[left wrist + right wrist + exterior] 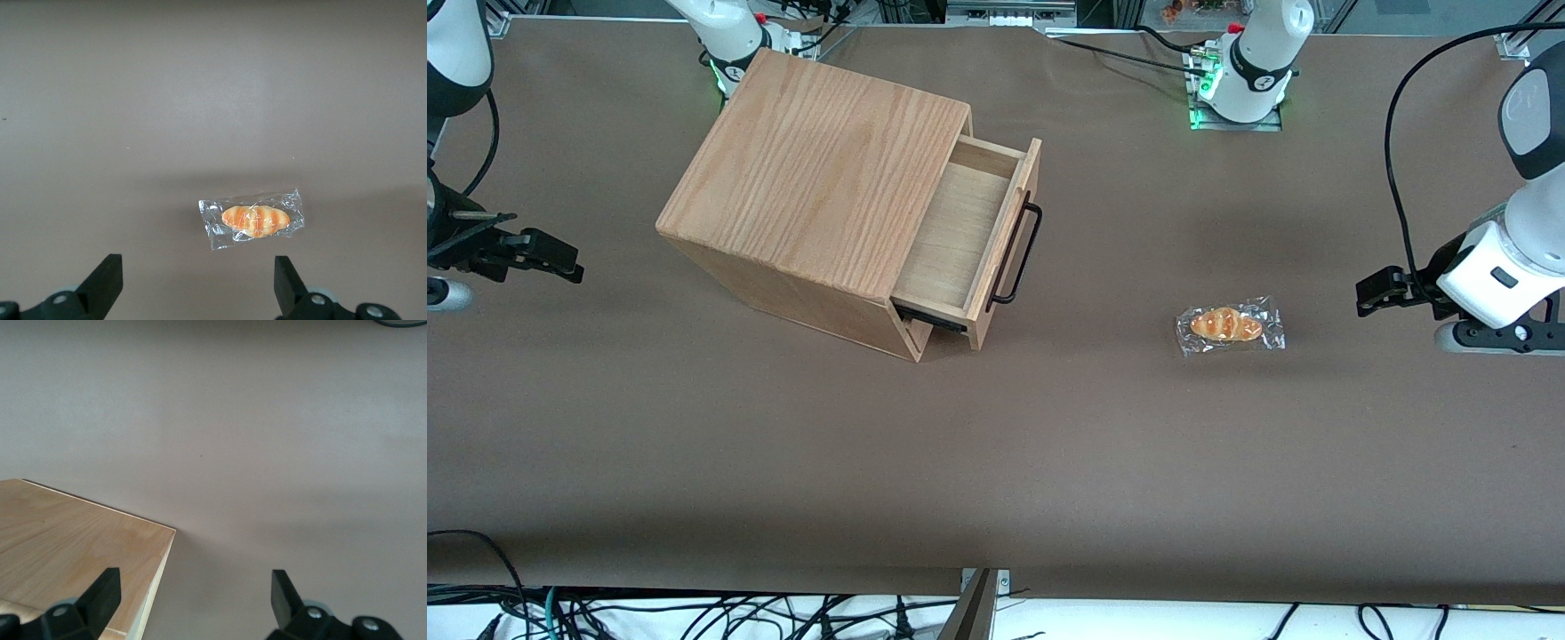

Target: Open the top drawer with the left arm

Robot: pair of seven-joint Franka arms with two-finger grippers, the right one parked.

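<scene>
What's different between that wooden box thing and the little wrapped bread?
The light oak box cabinet is large, rigid and angular, with its top drawer pulled out; the small bread roll in clear plastic wrap is soft-looking, rounded and sealed. The open left gripper hovers beside the roll, away from the cabinet. Both rest on the brown table.

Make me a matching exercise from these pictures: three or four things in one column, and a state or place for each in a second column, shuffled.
Things:
1. top drawer
2. wrapped bread roll
3. left arm's claw
4. drawer handle

States or places:
A. black bar across a wooden front
B. open, holding nothing, at the working arm's end
C. pulled out, inside bare
D. lying on the brown table

Pairs: 1-C, 2-D, 3-B, 4-A
</scene>
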